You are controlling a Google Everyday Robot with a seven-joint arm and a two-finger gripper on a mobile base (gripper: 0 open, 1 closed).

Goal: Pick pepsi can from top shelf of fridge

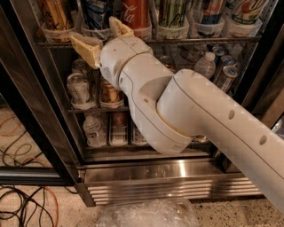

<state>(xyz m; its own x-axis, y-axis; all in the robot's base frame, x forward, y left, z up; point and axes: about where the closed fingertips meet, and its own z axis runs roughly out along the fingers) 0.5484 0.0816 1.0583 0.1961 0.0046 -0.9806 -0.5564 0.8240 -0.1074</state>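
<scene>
- Dark blue, your pepsi can stands on the top shelf of the fridge, just left of the red Coca-Cola can.
- Your gripper hangs just in front of it at rail height.
- Its tan fingers are spread apart, grasping nothing.

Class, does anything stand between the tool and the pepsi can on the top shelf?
Nothing visible: the open tool sits just before the pepsi can, whose base stands in a translucent cup holder.
</scene>
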